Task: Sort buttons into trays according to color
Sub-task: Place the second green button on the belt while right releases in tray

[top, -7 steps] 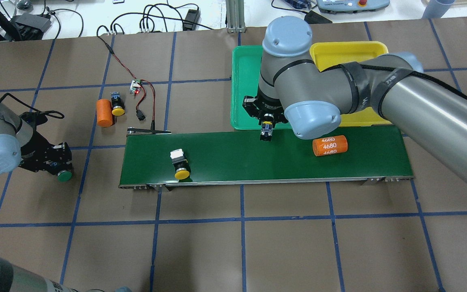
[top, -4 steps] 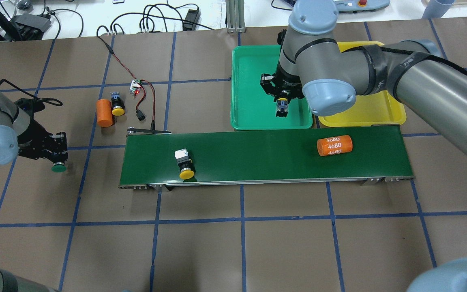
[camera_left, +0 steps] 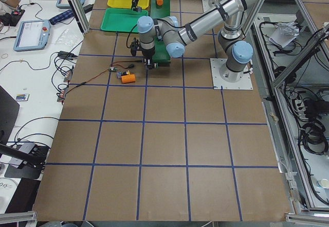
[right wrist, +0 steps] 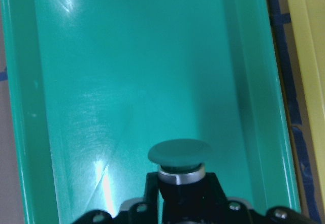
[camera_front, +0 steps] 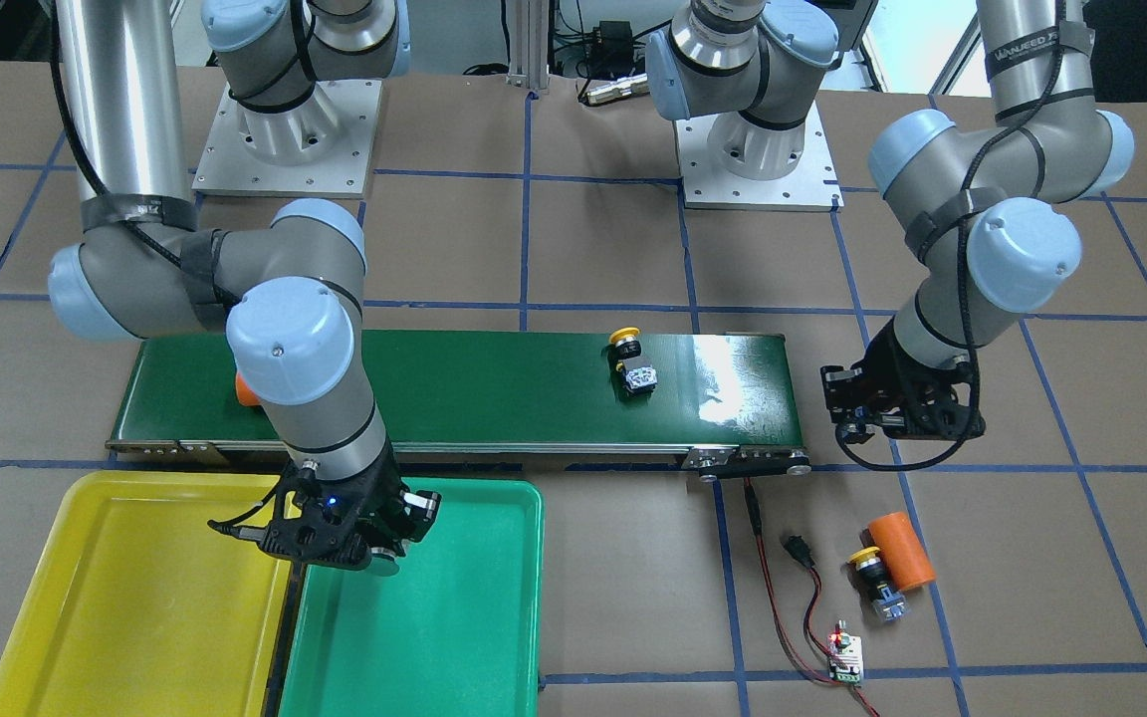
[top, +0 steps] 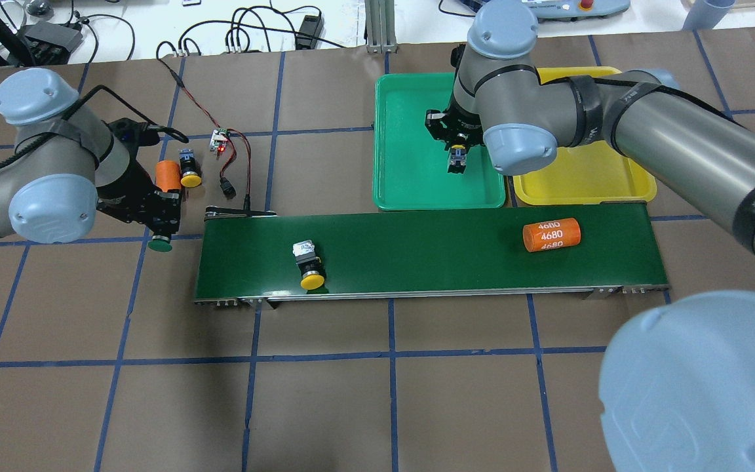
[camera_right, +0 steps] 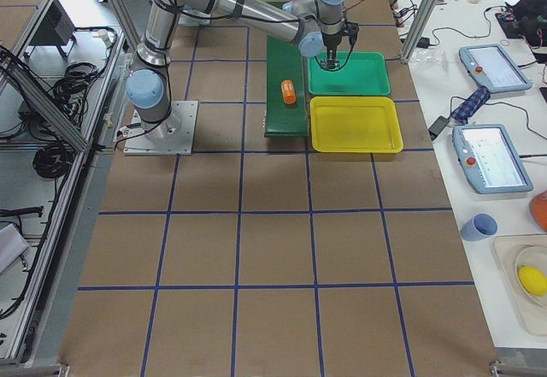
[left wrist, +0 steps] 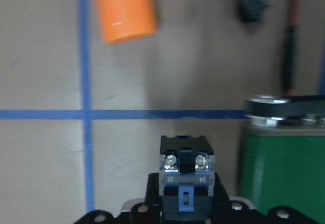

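Observation:
My right gripper (top: 457, 156) is shut on a green-capped button (right wrist: 180, 155) and holds it above the green tray (top: 410, 170), near the wall beside the yellow tray (top: 587, 180). My left gripper (top: 162, 231) is shut on the other green-capped button (top: 161, 246), well above the table off the conveyor's left end; its contact block shows in the left wrist view (left wrist: 185, 176). One yellow-capped button (top: 310, 272) lies on the belt. The other yellow-capped button (top: 189, 172) lies on the table against an orange cylinder (top: 168, 176).
The dark-green conveyor belt (top: 430, 252) runs across the table in front of both trays. An orange "4680" cylinder (top: 551, 235) lies on its right part. A small circuit board (top: 220, 139) with red and black wires lies behind the belt's left end.
My right gripper carried its button from the belt edge out over the green tray. My left arm swung toward the belt's left end with its button. The belt's yellow button and orange cylinder shifted right.

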